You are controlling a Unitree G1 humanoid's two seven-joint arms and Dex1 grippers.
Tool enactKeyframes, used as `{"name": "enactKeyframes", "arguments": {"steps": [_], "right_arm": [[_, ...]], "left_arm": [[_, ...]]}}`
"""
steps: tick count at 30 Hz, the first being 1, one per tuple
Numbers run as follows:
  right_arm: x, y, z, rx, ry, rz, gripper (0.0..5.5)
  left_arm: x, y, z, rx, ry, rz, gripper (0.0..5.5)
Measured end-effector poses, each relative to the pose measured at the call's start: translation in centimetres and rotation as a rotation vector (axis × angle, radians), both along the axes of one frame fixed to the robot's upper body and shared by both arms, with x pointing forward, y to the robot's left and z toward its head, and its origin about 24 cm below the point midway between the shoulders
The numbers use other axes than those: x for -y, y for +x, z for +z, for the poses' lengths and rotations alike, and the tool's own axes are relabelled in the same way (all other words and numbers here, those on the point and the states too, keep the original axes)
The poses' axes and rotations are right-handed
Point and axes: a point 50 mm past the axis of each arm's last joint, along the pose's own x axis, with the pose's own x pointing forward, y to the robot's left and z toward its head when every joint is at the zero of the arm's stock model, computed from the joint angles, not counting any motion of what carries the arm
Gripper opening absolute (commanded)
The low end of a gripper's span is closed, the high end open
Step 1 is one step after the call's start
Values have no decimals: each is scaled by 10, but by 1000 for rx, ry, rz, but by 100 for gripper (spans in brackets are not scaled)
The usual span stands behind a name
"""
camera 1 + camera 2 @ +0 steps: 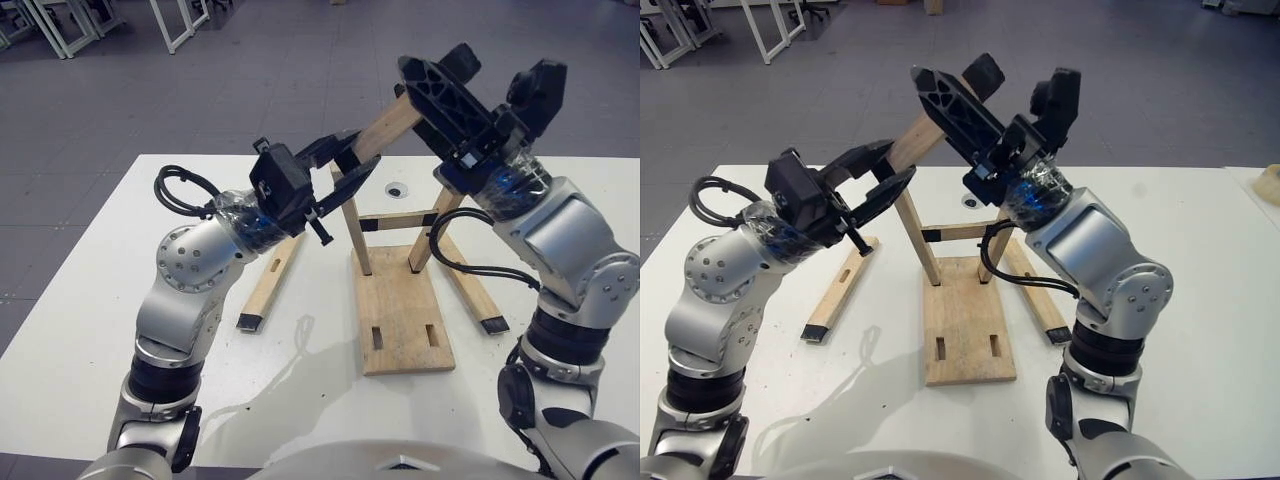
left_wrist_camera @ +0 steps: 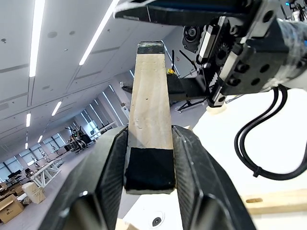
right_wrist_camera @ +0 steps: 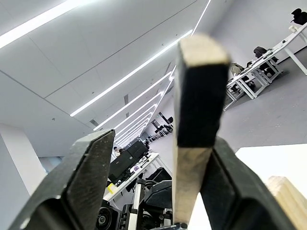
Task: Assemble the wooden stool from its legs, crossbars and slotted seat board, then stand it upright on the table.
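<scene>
From the head view, the seat (image 1: pixel 400 320) lies flat mid-table (image 1: pixel 100 260). Two uprights (image 1: pixel 352 225) joined by a crossbar (image 1: pixel 395 220) rise from its 12 o'clock end, and two slots sit bare near 6 o'clock. One spare leg (image 1: pixel 268 285) lies flat at the seat's 9 o'clock, another at 3 o'clock. Up in the air beyond 12 o'clock, a raised crossbar (image 1: pixel 385 128) bridges both arms, with the left gripper (image 1: pixel 355 155) on its lower end and the right gripper (image 1: pixel 437 68) at the upper. Over to the left wrist: both fingers (image 2: pixel 112 167) press the crossbar's black-capped end, a firm clamp. Right wrist now: the crossbar leans against one finger (image 3: pixel 225 187) while the other stands well apart, so that tool is spread and not gripping. This looks like a mid-air handover or regrasp ahead of fitting the next crossbar. The next move calls for the right fingers to close before the left lets go. Then the crossbar swings off to the right, to line up square with a leg's slot later, since a tilted entry could jam.
</scene>
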Motion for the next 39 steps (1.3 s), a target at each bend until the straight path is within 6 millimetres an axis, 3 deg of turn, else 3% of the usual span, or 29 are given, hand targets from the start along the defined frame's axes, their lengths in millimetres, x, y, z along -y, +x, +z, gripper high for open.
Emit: {"name": "enactKeyframes", "arguments": {"steps": [10,13,17,21,25,29,33,36,39], "right_arm": [[5,4,-6,33,-88,-66,41],[3,3,-6,62,-114,-74,40],[3,2,-4,71,-110,-69,40],[6,5,-4,51,-81,-73,40],[26,15,7,49,-49,-156,40],[73,23,18,68,-72,-339,40],[114,22,21,95,-129,-490,40],[147,24,-7,-6,-167,-599,40],[161,26,-36,-92,-211,-643,40]], "left_arm": [[-4,0,-1,4,19,6,131],[-5,0,-2,-2,28,12,131],[-7,3,-3,-9,41,26,221],[-8,2,-2,5,63,8,224],[-1,-3,15,59,60,-39,224],[-4,1,24,88,14,25,224],[-9,10,21,84,-16,99,224],[-20,21,17,75,-116,210,224],[-34,30,11,76,-172,331,224]]}}
